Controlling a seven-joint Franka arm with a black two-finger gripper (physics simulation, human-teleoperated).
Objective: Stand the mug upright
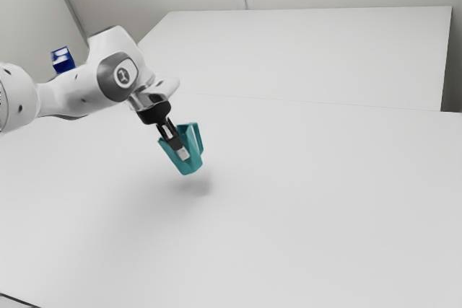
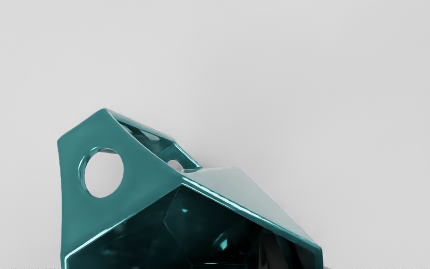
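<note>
The gripper (image 1: pixel 182 151) is clamping the teal faceted mug (image 1: pixel 192 165) by its wall, one finger reaching inside. The mug is hanging tilted above the white table (image 1: pixel 310 200), its mouth facing the gripper and its holed handle (image 2: pixel 136 175) jutting out toward the exterior view's right. Farther out, a blue object (image 1: pixel 63 60) is showing behind the arm (image 1: pixel 79 90).

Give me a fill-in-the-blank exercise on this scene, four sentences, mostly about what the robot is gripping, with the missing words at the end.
1. The claw is gripping a teal ____.
2. Below the lifted mug, the white table shows a soft, dark ____.
3. In the wrist view, the larger hole in the mug's side is ____, with no corners.
4. The small object behind the arm is coloured ____.

Missing words: mug; shadow; round; blue.
</note>
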